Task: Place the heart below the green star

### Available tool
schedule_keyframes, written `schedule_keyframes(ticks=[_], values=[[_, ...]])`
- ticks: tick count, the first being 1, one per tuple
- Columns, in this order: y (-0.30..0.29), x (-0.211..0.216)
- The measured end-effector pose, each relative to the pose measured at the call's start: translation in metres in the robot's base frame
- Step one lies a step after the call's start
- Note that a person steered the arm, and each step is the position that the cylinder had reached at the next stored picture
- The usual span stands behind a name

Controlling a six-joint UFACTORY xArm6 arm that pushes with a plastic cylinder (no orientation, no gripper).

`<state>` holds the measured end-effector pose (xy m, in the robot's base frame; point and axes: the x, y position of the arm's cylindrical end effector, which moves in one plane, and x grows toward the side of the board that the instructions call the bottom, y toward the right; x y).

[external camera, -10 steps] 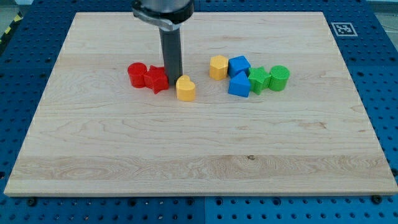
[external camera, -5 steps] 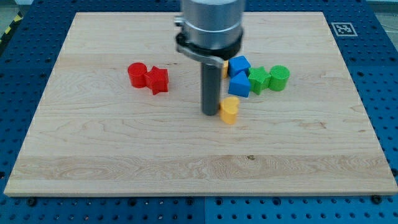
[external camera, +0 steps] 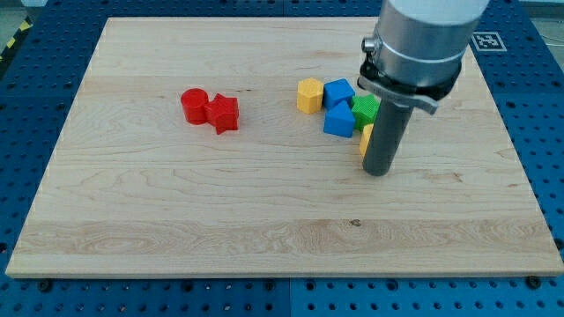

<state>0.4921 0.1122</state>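
Observation:
My tip [external camera: 377, 172] rests on the board at the view's right of centre. The yellow heart [external camera: 364, 138] is almost hidden behind the rod; only a sliver shows at the rod's left edge. The green star [external camera: 364, 108] sits just above that sliver, partly covered by the rod. A blue block [external camera: 338, 120] lies left of the star and touches it. The green cylinder seen earlier is hidden behind the arm.
A blue cube [external camera: 338, 92] and a yellow hexagonal block [external camera: 309, 94] sit above and left of the blue block. A red cylinder [external camera: 194, 104] and a red star [external camera: 223, 113] sit together at the left. The wooden board [external camera: 132, 220] lies on a blue pegboard.
My tip has swept from the red blocks to the right and slightly down, pushing the yellow heart along. The heart now lies under the green star, behind the rod. The other blocks have not moved.

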Motion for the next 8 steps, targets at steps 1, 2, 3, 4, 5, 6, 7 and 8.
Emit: schedule_keyframes(ticks=[1,2,3,4,5,6,7,8], values=[[-0.008,0.014],[-0.036,0.030],[-0.031,0.017],[-0.025,0.006],[-0.025,0.005],[-0.031,0.002],[-0.063,-0.009],[-0.086,-0.031]])
